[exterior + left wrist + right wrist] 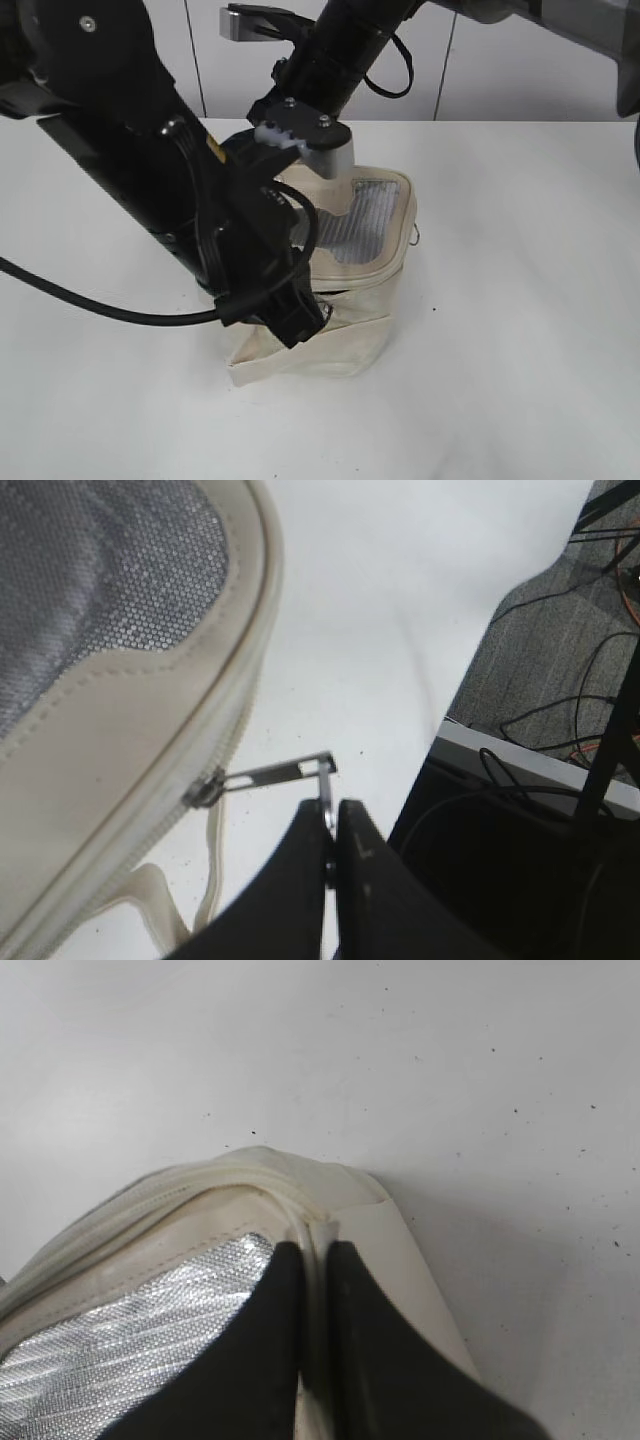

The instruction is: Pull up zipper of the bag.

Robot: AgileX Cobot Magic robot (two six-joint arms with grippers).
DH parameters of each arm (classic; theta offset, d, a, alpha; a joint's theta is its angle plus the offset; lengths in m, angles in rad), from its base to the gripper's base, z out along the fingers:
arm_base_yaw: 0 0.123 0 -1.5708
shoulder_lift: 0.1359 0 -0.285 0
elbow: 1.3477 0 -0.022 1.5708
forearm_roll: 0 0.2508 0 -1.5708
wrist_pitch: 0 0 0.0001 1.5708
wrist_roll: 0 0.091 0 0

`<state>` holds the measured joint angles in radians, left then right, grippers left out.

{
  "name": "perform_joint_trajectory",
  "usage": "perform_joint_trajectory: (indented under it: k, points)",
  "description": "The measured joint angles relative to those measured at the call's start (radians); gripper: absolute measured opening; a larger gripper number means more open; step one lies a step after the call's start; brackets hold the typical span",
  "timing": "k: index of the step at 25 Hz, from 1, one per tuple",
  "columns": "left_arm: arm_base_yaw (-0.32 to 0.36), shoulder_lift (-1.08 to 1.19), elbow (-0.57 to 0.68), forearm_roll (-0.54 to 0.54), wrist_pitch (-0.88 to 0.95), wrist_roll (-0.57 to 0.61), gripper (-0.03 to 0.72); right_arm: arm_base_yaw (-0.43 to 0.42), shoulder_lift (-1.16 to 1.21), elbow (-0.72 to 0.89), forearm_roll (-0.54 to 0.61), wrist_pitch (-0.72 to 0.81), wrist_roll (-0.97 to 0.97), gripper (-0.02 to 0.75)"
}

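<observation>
The cream bag [350, 330] stands on the white table with its grey mesh window [370, 215] facing up. In the left wrist view, the zipper's silver slider [205, 790] sits on the cream zip track [120, 880] at the bag's edge. Its metal pull tab [280, 772] sticks out sideways. My left gripper [330, 815] is shut on the metal ring pull at the tab's end; it also shows at the middle of the bag's front side. My right gripper [315, 1260] is shut on the bag's cream rim at the far corner [318, 160], beside the mesh [130, 1350].
Another ring pull [413, 235] hangs on the bag's right side. The flat cream strap [160, 905] lies below the slider. The table's edge [450, 730] runs close to the left gripper, with floor and cables [560, 710] beyond. The two black arms cover the bag's left half.
</observation>
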<state>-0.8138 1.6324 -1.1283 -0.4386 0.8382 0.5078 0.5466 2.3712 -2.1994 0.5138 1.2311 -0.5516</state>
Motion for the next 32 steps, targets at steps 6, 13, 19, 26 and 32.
perform_joint_trajectory:
  k: [6, 13, 19, 26, 32]
  points:
    - [-0.002, 0.0, 0.005, 0.021, 0.001, -0.042, 0.006, 0.0, 0.0, 0.0, 0.0, 0.0, 0.014, 0.047]
    - [0.021, -0.027, 0.005, 0.13, 0.055, -0.185, 0.235, 0.0, -0.001, -0.001, -0.01, -0.009, 0.046, 0.223]
    - [0.068, -0.115, 0.005, 0.138, 0.055, -0.196, 0.324, -0.008, -0.023, -0.002, -0.044, -0.012, 0.071, 0.479]
    - [0.179, -0.186, -0.017, 0.138, 0.008, -0.196, 0.337, -0.011, -0.13, -0.002, -0.216, -0.012, 0.179, 0.498]
    - [0.281, -0.154, -0.103, 0.141, -0.029, -0.194, 0.449, -0.051, -0.212, -0.002, -0.287, -0.011, 0.237, 0.498]
